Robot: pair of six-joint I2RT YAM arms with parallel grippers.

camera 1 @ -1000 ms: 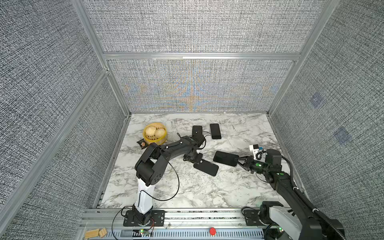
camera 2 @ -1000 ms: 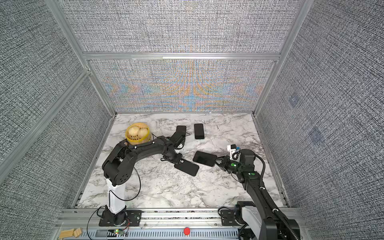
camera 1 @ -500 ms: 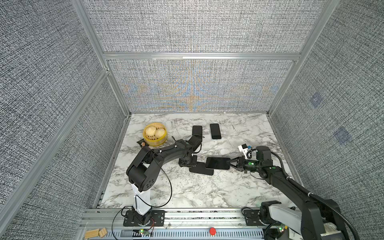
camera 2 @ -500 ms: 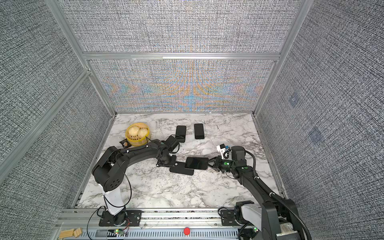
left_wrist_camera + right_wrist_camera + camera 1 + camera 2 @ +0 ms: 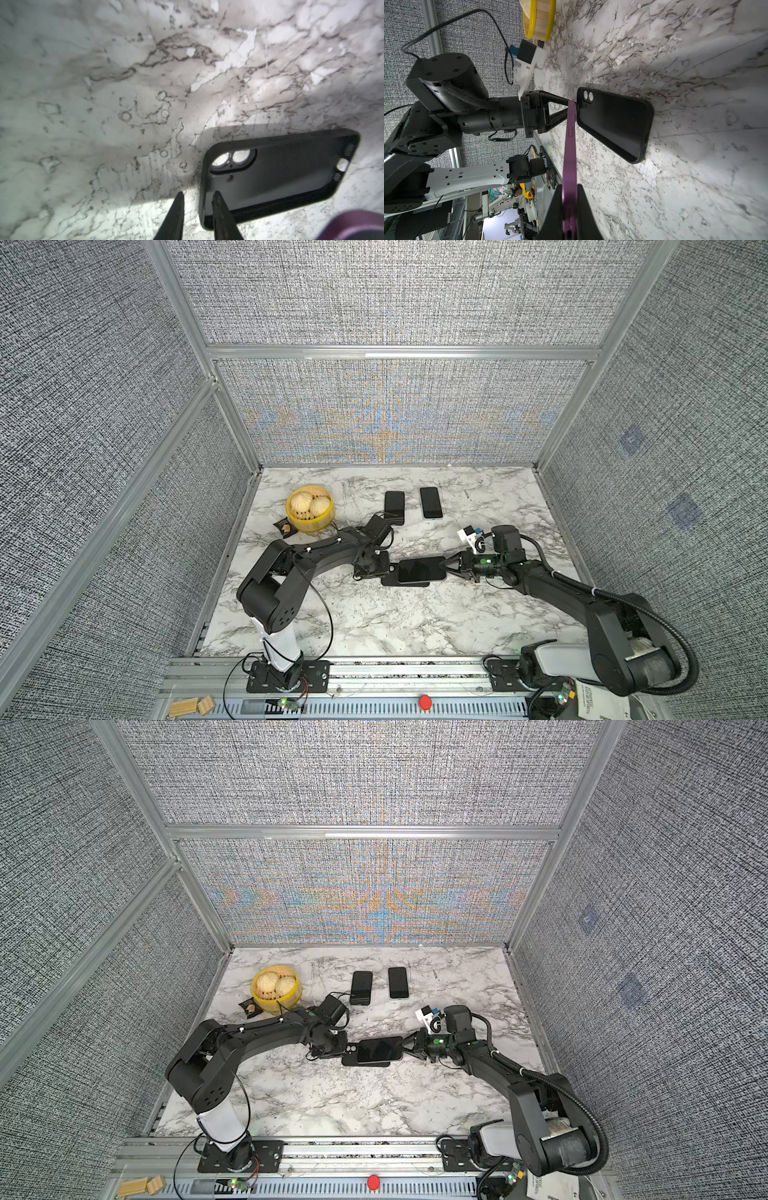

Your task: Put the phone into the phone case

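The right pincer [image 5: 569, 186] is clamped on one short end of the purple phone [image 5: 420, 569], holding it flat over the black phone case [image 5: 280, 172], which lies open side up on the marble bench [image 5: 374, 622]. The left pincer [image 5: 197, 195] stands slightly parted, straddling the case's rim beside the camera cutout without pinching it. Whether phone and case touch cannot be told.

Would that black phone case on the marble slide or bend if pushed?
Likely bends: the black open-shell phone case looks thin-walled and soft. Lying flat and empty on the smooth marble tabletop, it probably slides easily, never rolls.
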